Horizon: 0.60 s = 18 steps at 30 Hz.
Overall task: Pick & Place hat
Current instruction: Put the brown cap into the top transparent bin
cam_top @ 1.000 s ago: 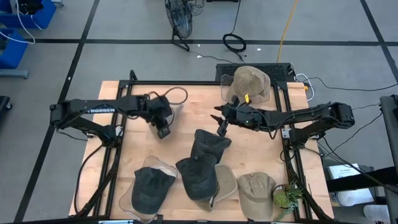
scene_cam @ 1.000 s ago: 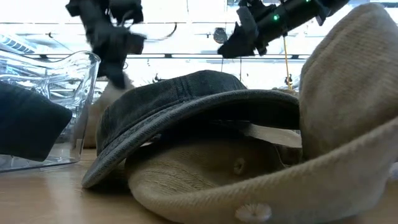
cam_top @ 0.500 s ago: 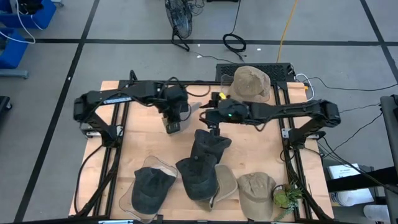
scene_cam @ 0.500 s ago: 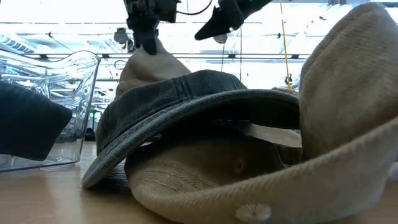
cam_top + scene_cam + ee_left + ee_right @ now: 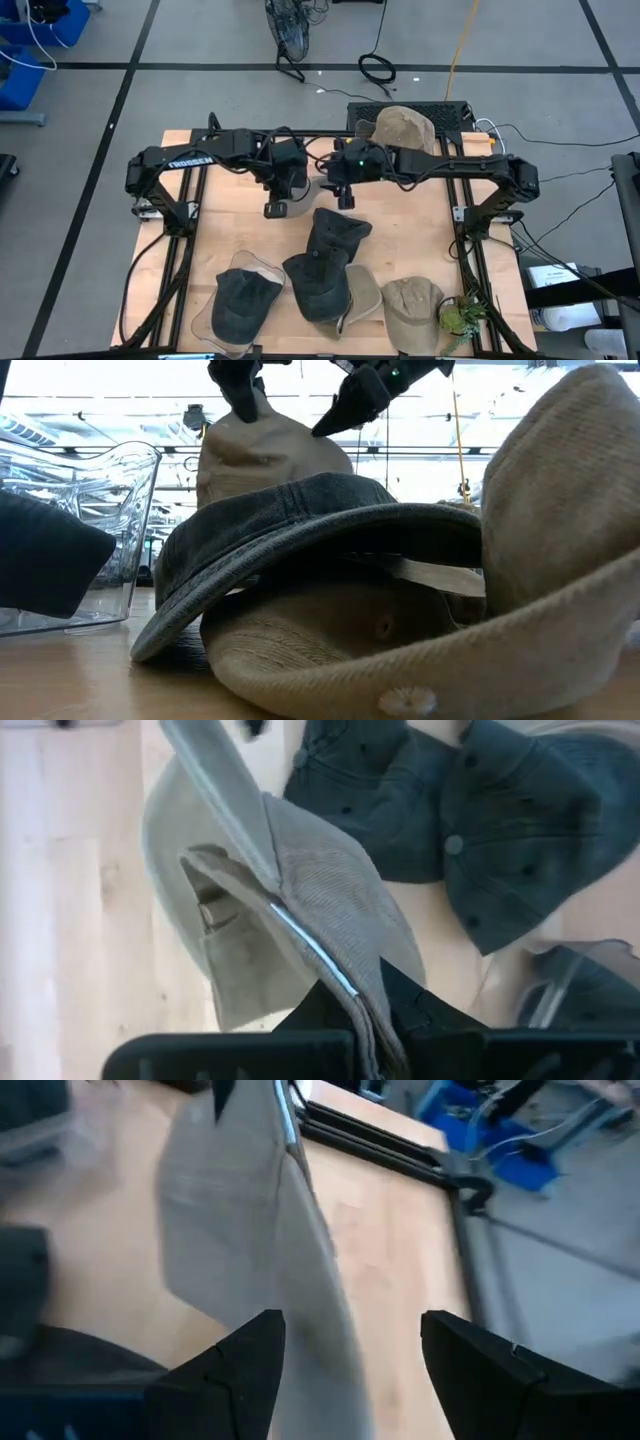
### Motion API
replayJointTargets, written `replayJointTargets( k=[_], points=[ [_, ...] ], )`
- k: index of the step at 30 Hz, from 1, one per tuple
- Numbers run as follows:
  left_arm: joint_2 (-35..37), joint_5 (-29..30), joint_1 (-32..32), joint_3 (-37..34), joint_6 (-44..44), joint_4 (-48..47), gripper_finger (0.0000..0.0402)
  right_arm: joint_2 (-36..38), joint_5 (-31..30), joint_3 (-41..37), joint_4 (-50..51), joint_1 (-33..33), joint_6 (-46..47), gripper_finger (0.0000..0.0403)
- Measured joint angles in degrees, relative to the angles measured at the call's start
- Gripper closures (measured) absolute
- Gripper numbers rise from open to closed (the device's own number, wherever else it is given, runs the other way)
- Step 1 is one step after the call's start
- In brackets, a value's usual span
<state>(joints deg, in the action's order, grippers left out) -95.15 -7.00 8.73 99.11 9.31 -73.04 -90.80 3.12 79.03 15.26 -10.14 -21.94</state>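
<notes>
A tan corduroy hat [image 5: 300,880] hangs from my left gripper [image 5: 365,1010], which is shut on it above the table's middle [image 5: 288,186]. In the low view the hat [image 5: 265,455] shows behind a dark hat [image 5: 320,530], which hides its lower end. My right gripper [image 5: 345,1350] is open and close beside the hat on its right [image 5: 338,188]. Part of the hat's cloth [image 5: 285,1250] hangs between its fingers. My left gripper pinches the hat's edge [image 5: 345,982] between its two fingers, coming steeply from above. The cloth there looks folded, with a pale band running into the fingers. The hat hangs below the fingers, lifted off the table. My right gripper: whether either open finger touches the cloth I cannot tell.
Two dark hats [image 5: 335,235] [image 5: 315,285] lie in the table's middle. A third [image 5: 240,300] sits in a clear holder [image 5: 90,510] at the near left. Tan hats [image 5: 410,305] lie at the near right, by a small plant [image 5: 460,318]. Another tan hat [image 5: 403,133] sits at the far edge.
My left gripper has risen and gone toward the table's middle with the tan hat, which now hangs higher behind the dark hat. My right gripper has gone left toward the hat, risen and rolled, and now stands around the hanging cloth.
</notes>
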Motion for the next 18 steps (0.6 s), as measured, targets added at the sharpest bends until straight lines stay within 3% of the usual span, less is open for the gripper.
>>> replayJointTargets(
  k=[3, 10, 14, 18],
  points=[
    [0.0, 2.7, 0.1, 0.0, 0.1, 0.5, 0.0397, -1.0, 5.8, 0.0, 0.1, -0.5, 4.7, 0.0186],
    [0.0, 2.1, 0.1, 0.0, 1.2, 4.6, 0.0397, -3.9, 6.0, 0.0, -0.1, 1.1, 5.4, 0.0211],
    [0.0, 2.1, 0.2, 0.0, 1.1, 4.9, 0.0391, -5.3, 5.0, 0.0, -0.4, 2.3, 5.2, 0.0264],
    [0.0, 2.4, 0.2, 0.0, -0.6, 5.8, 0.0391, -5.5, 1.3, 0.0, -0.4, 3.0, 4.2, 0.0353]
  ],
)
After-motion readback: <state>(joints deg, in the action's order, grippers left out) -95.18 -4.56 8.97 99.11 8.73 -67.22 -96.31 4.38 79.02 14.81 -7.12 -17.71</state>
